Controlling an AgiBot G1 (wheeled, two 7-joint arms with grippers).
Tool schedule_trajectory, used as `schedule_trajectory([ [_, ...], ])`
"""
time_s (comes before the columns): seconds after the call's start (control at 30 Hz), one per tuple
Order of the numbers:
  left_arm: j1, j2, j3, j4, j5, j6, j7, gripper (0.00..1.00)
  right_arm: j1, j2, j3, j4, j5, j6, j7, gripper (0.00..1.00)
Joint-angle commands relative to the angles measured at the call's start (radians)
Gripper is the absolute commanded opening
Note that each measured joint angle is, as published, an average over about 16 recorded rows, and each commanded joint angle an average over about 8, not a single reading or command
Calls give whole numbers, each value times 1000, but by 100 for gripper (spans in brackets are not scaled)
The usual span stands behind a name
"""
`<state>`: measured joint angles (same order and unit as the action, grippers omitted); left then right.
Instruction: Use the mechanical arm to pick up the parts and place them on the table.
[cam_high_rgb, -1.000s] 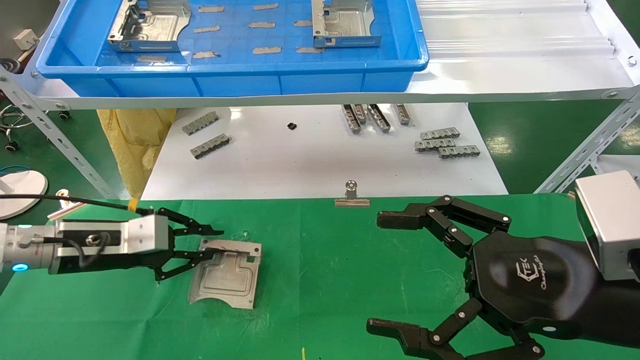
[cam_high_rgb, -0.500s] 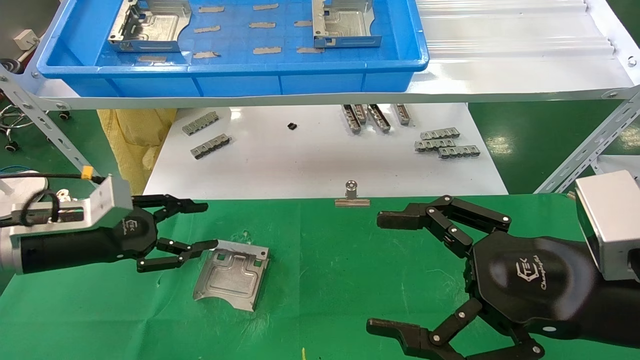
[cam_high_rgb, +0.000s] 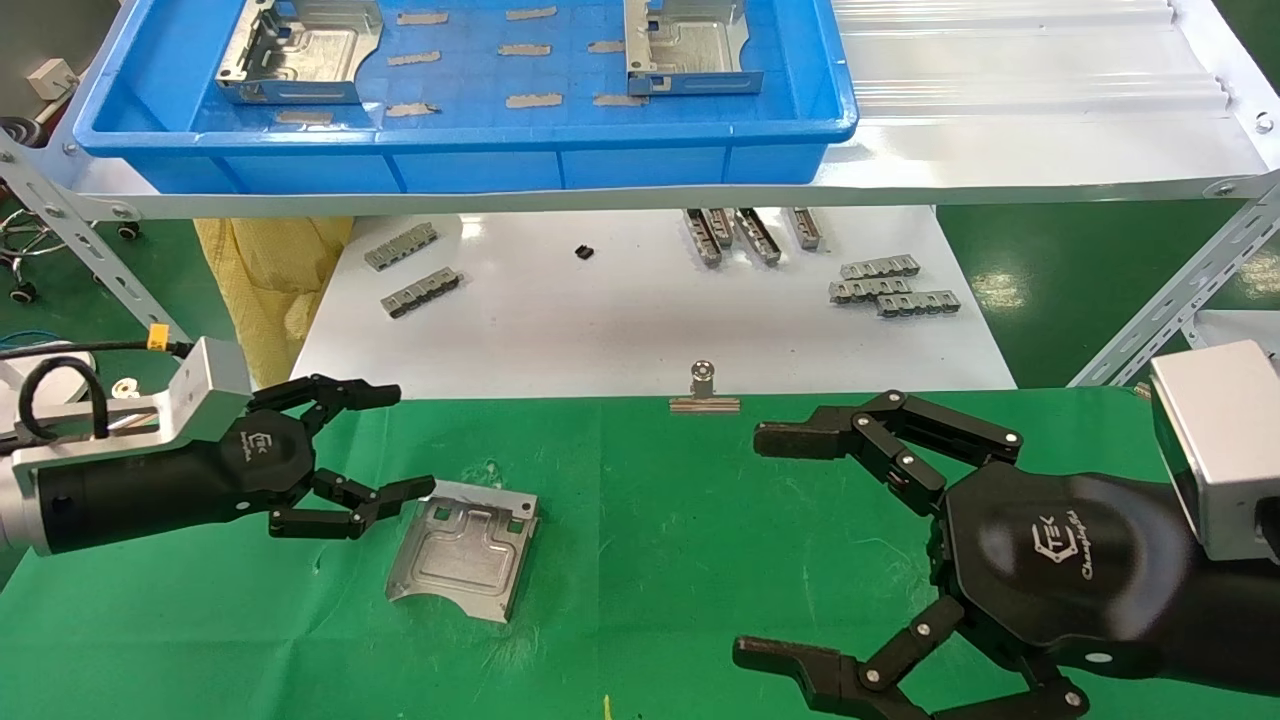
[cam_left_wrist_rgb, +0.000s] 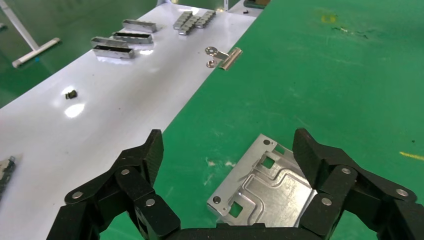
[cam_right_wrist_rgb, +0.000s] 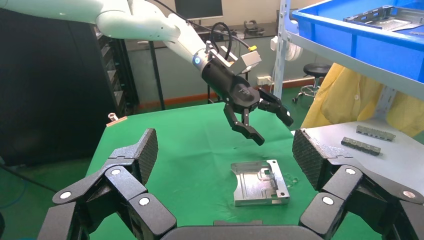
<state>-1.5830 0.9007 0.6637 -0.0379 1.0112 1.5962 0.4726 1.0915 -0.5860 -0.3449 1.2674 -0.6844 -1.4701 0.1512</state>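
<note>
One silvery part (cam_high_rgb: 462, 550) lies flat on the green table (cam_high_rgb: 660, 520), left of centre; it also shows in the left wrist view (cam_left_wrist_rgb: 265, 187) and the right wrist view (cam_right_wrist_rgb: 260, 182). My left gripper (cam_high_rgb: 392, 440) is open and empty, raised just left of and above the part; it also shows in the right wrist view (cam_right_wrist_rgb: 272, 125). Two more parts (cam_high_rgb: 300, 50) (cam_high_rgb: 690, 48) lie in the blue tray (cam_high_rgb: 460, 150) on the shelf. My right gripper (cam_high_rgb: 770, 545) is open and empty over the table's right side.
A white board (cam_high_rgb: 640, 320) beyond the table holds several small grey slotted strips (cam_high_rgb: 895, 285). A silver binder clip (cam_high_rgb: 704, 392) sits at the table's far edge. A metal shelf frame (cam_high_rgb: 1180, 290) carries the tray overhead. A yellow bag (cam_high_rgb: 270, 270) hangs at the left.
My left gripper let go of the part, which now lies flat on the cloth. The gripper turned and rose a little. The right arm has not moved.
</note>
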Motion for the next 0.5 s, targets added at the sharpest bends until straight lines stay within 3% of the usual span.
schedule_trajectory([
  [0.03,-2,0,2,-3,4,0,4,100,0,0,0,0,0,0,0,100],
  [0.5,114,-65,-86,-283,-61,-23,-147,100,0,0,0,0,0,0,0,100],
])
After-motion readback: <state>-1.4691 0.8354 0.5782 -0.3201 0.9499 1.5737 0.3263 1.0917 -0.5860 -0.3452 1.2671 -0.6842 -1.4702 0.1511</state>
